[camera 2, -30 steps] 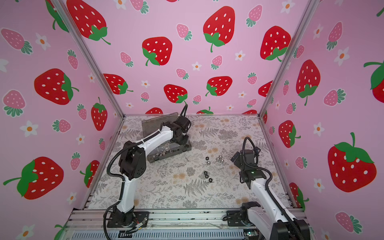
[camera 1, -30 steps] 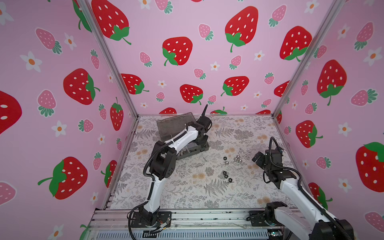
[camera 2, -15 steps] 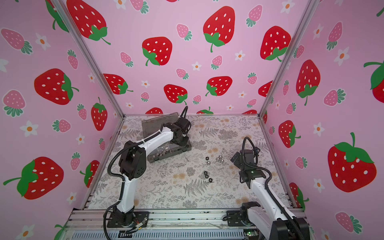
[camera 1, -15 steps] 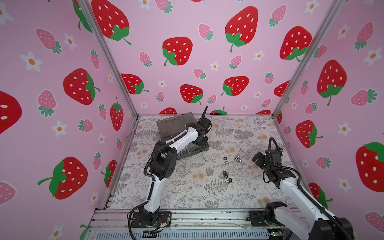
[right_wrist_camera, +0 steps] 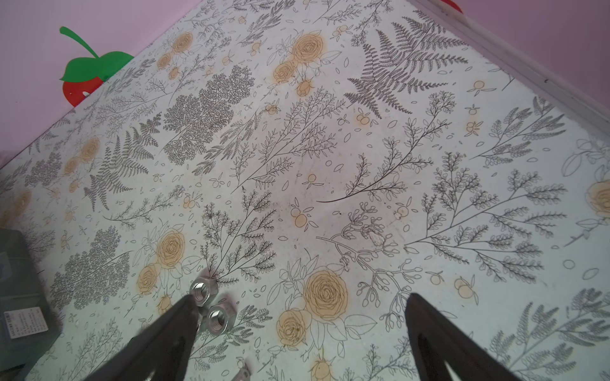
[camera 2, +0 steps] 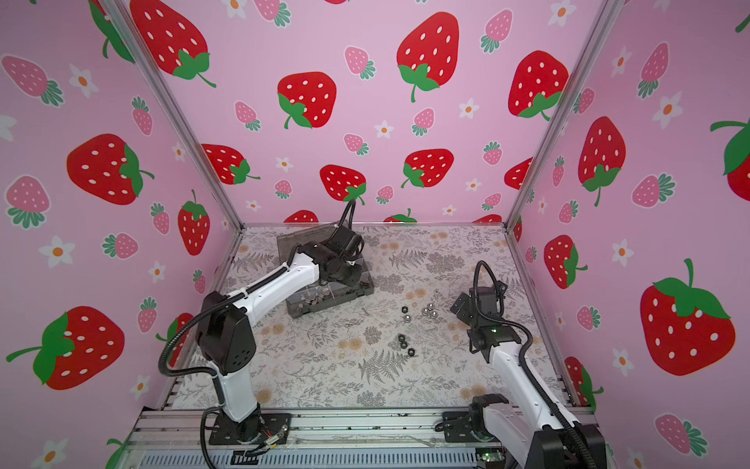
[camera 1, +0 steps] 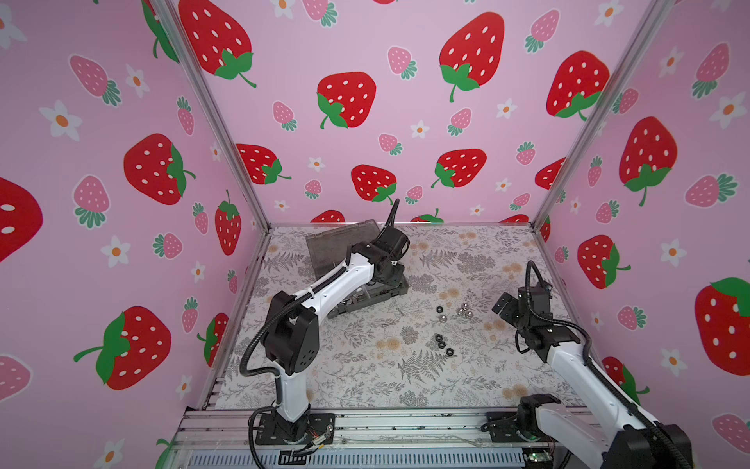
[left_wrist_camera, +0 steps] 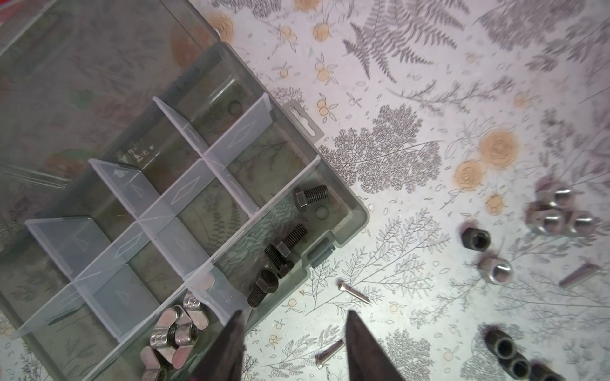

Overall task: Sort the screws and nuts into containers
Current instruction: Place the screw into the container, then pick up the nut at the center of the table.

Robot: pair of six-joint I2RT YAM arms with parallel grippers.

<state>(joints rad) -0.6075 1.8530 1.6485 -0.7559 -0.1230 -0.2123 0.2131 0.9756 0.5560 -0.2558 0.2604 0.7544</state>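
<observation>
Black screws (left_wrist_camera: 280, 260) lie in a box compartment (left_wrist_camera: 257, 227) just beside the left pincer (left_wrist_camera: 295, 315), jaws apart, empty.

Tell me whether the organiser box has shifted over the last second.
No. The organiser box keeps its place against the print of the floral mat in both top views.

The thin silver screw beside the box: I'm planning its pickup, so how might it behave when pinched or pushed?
Lying flat on the table, the thin silver screw looks hard to pinch. Its round shaft would likely roll if nudged. Shiny metal: it may slip.
</observation>
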